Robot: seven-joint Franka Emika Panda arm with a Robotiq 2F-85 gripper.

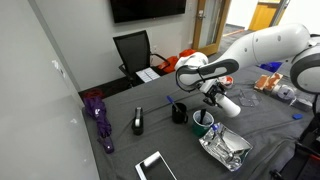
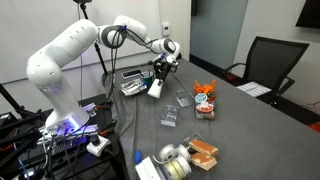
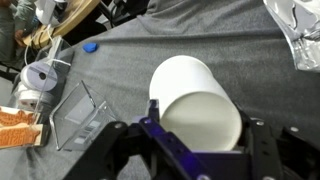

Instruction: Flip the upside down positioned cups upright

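Note:
My gripper (image 1: 216, 96) is shut on the small white cup (image 1: 229, 105) and holds it tilted on its side above the grey table. In the wrist view the cup (image 3: 195, 95) fills the middle, and the gripper (image 3: 198, 128) has a finger pressed on each side of it. One round end of the cup faces the camera. It also shows in an exterior view, where the gripper (image 2: 161, 74) holds the cup (image 2: 156, 89) above the table. I see no other white cup.
A black mug (image 1: 179, 112) and a dark green mug (image 1: 203, 122) stand just below the gripper. Crumpled foil (image 1: 226, 148) lies near them. A purple umbrella (image 1: 98, 116), a black bottle (image 1: 138, 122), clear plastic boxes (image 2: 170, 118) and an orange packet (image 2: 205, 101) lie around.

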